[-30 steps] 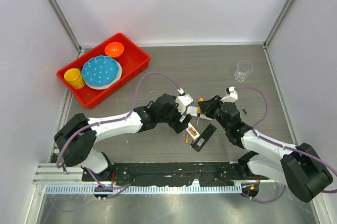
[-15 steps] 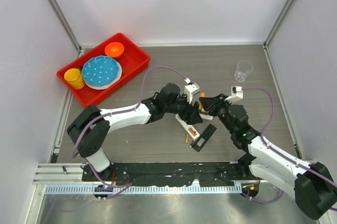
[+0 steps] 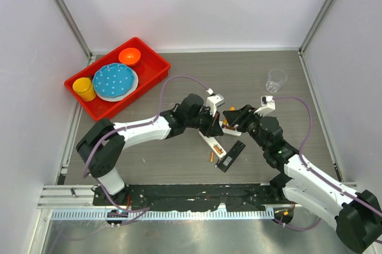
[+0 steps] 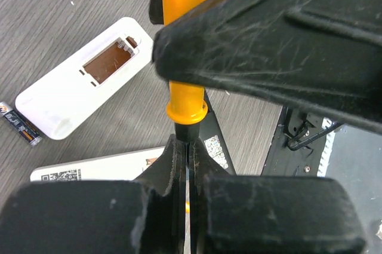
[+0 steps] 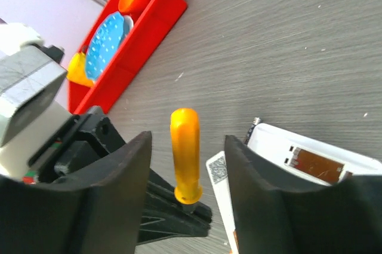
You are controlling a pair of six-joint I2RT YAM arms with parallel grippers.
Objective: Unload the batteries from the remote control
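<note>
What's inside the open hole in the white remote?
In the white remote, the open bay shows a bare brown floor and what look like contacts at one end, with no battery in view. Under its rims stays hidden. One battery lies beside it.

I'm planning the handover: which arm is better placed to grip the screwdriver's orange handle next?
Right. The right tool is open with the orange handle of the screwdriver between its fingers; the left tool is shut on the shaft.

Glossy plastic screwdriver (image 5: pixel 185 152); matt woodgrain table (image 5: pixel 298 39)
</note>
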